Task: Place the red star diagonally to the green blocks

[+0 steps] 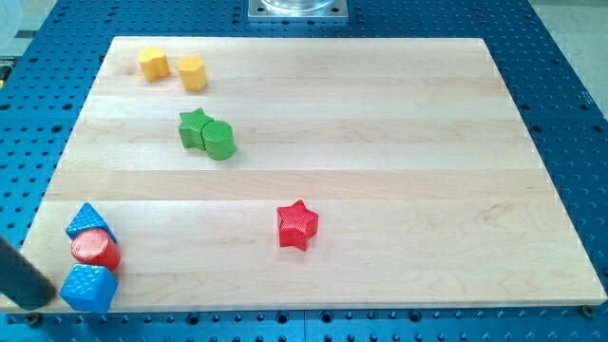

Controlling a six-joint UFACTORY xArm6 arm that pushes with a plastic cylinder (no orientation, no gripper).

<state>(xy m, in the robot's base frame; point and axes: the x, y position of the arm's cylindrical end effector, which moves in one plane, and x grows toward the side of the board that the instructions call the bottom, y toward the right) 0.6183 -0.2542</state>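
Note:
The red star [297,225] lies on the wooden board [380,114], below the middle. The green star [195,128] and the green cylinder [218,141] touch each other, up and to the left of the red star, well apart from it. My rod enters at the view's bottom left; my tip [40,296] is over the board's corner, just left of a blue block [88,287] and far from the red star.
A red cylinder [95,249] sits between the lower blue block and another blue block [90,221] at the board's bottom left corner. Two yellow blocks [154,63] [192,72] stand at the top left.

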